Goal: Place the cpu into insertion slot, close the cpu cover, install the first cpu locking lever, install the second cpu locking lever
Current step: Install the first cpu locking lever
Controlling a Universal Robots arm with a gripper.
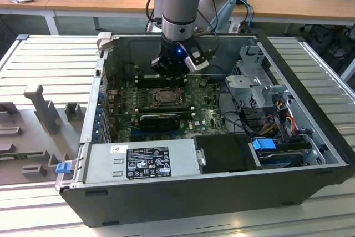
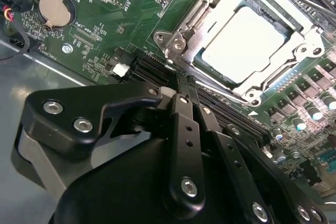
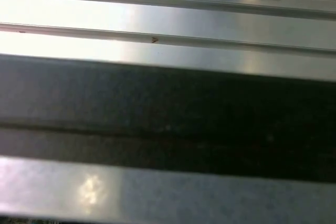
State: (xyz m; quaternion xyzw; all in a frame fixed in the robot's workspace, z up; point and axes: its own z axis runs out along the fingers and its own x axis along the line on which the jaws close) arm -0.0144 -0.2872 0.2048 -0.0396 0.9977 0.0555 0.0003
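In the second wrist view the cpu is lying seated under the closed cpu cover, upper right of frame; the pincer, fingers together and empty, is hovering beside the socket.

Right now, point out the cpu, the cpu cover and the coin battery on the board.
cpu (image 2: pixel 242 43), second wrist view, middle of its pale metal face.
cpu cover (image 2: pixel 202 19), second wrist view, silvery frame bar beside the chip.
coin battery (image 2: pixel 53 10), second wrist view, centre of the round cell.
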